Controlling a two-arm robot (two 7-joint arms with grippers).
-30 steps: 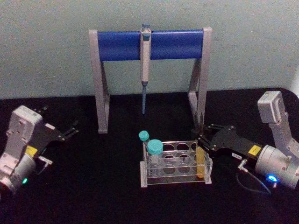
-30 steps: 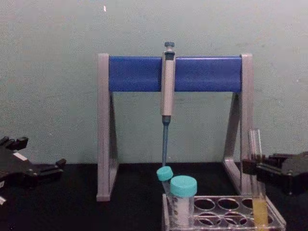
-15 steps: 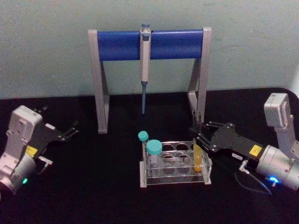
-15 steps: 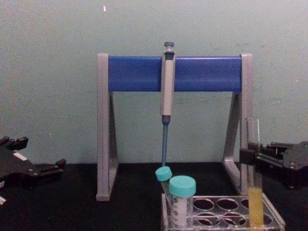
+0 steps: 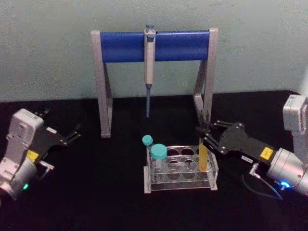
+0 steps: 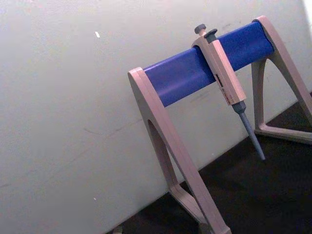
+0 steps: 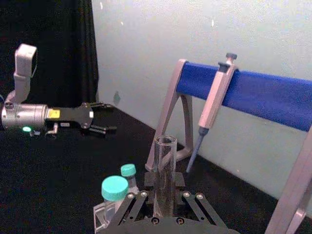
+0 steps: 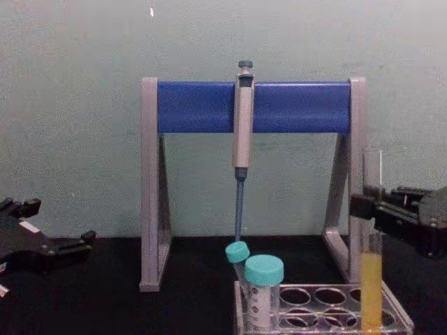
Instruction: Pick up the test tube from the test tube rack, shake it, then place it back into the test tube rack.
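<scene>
The left gripper (image 5: 73, 134) and right gripper (image 5: 204, 137) are built of black linkages, marked with yellow labels (image 5: 265, 153) and carried on silver cylindrical wrists (image 5: 285, 167).

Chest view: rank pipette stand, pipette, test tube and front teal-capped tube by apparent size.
1. pipette stand
2-3. pipette and test tube: similar length, tube nearer the camera, so unranked
4. front teal-capped tube

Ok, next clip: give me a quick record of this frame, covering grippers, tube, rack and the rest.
right gripper: shut on tube, just above the rack
left gripper: open, parked far left
tube: upright, yellow liquid, lower end inside rack's right end
rack: centre, in front of the stand
capped tubes: two, at rack's left end
pipette: hanging on stand
</scene>
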